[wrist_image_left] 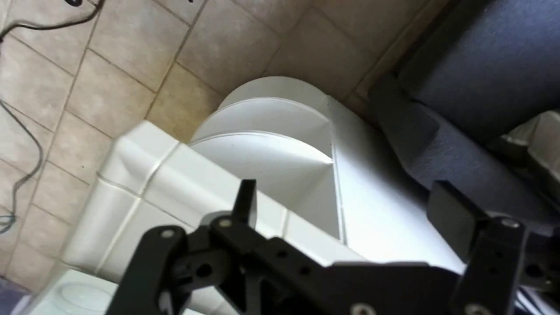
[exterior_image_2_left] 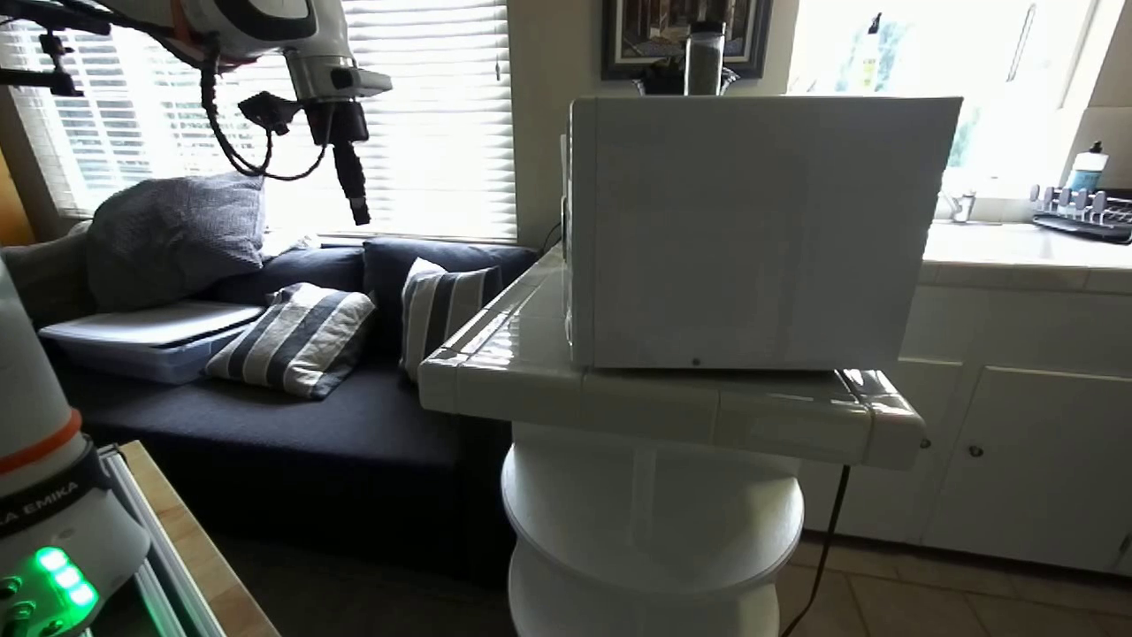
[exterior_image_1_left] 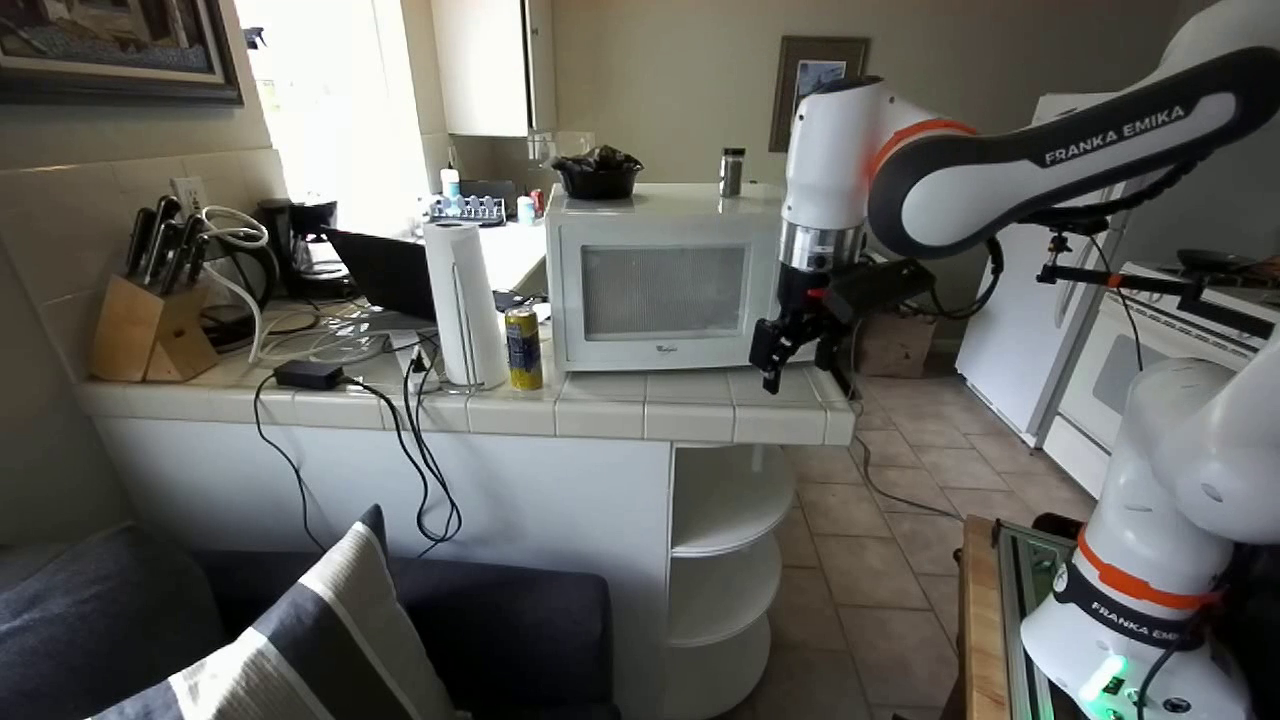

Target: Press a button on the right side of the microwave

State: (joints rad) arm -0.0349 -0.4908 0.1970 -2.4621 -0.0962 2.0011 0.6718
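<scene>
One tiled counter (exterior_image_1_left: 600,390) near a dark sofa (exterior_image_1_left: 500,620) bears the microwave (exterior_image_1_left: 660,295).

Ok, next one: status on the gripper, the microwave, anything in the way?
Gripper open, empty, touching nothing. Microwave shut, buttons not visible. In the way: only of the view, the arm masking the microwave's right front in an exterior view.

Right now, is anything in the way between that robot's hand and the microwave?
Nothing visible is in the way: an exterior view shows open air between the hand and the front of the microwave. The black bowl and jar sit on top, not in that gap.
</scene>
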